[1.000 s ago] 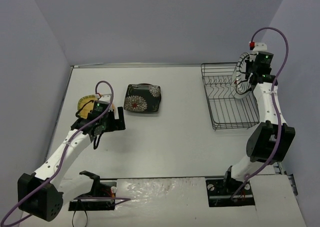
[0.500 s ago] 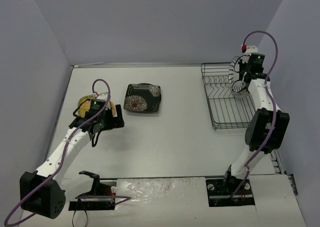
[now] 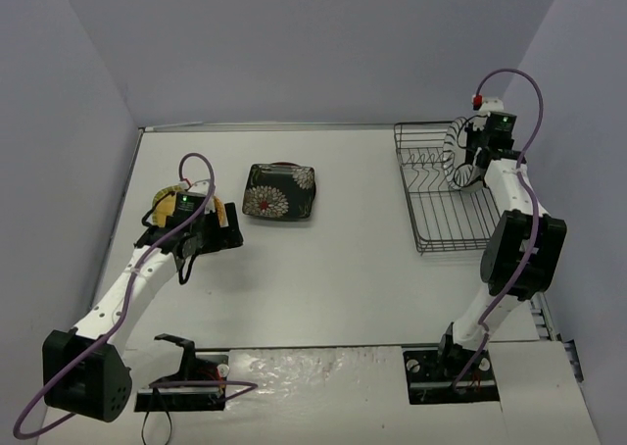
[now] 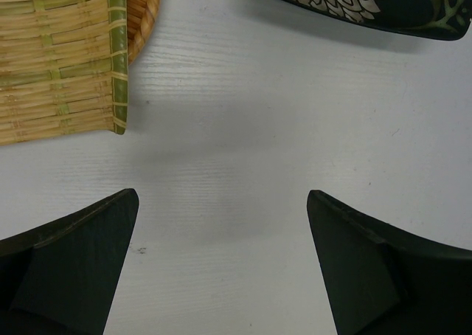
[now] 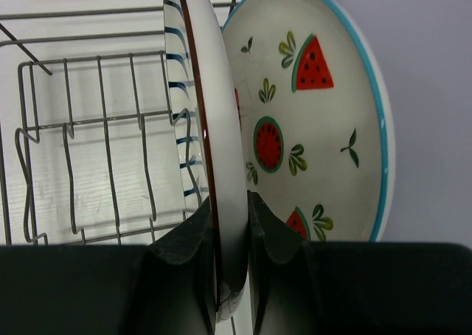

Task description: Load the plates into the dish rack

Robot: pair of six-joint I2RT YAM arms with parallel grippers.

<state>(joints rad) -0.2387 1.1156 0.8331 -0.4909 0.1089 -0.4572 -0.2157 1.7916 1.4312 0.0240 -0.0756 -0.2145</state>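
Overhead view of a white table (image 3: pixel 343 269) with two robot arms mounted at its near edge.

On the near left, the left gripper (image 3: pixel 217 232) hangs low over bare tabletop. Its jaws are spread wide and hold nothing – the wrist camera shows only table between the two dark fingers (image 4: pixel 81 239). Just beyond the fingers, on the left, lies a squarish yellow woven-look plate (image 4: pixel 55 62). It rests partly on a round orange-brown plate (image 4: pixel 144 14), whose edge peeks out from under it.

Farther back, towards the middle, a squarish black floral plate (image 3: pixel 280 192) lies on top of a round reddish plate, apart from the other two.

On the right stands the dish rack (image 3: pixel 451 210), a black wire basket running from mid-table to the far edge. Over its far end, the right gripper (image 3: pixel 472 157) has its jaws closed tight on the rim of a white black-striped plate (image 5: pixel 228 143), held upright on edge among the tines. Just beside it – contact unclear – a watermelon plate (image 5: pixel 317 128) with a blue rim also stands upright at the far end of the rack.
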